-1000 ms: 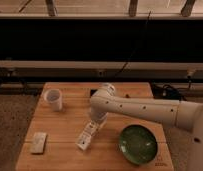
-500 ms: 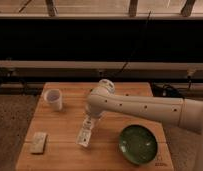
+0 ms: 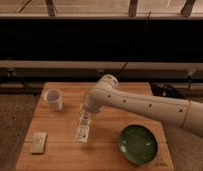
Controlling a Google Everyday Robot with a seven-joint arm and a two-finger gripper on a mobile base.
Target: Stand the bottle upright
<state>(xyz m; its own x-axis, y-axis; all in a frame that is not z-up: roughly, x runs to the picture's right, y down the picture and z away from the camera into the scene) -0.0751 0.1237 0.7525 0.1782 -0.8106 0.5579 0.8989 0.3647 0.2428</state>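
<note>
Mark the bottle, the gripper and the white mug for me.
bottle [image 3: 83,130], camera view, on its labelled body.
gripper [image 3: 86,115], camera view, at the bottle's upper end.
white mug [image 3: 54,99], camera view, on its outer wall.

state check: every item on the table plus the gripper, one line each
bottle: tilted, not yet upright, lower end on the table, upper end at the gripper
gripper: low over the table middle, at the bottle's upper end
mug: upright, back left
bowl: right way up, front right
block: lying flat, front left
table: wooden, carries all items
</note>
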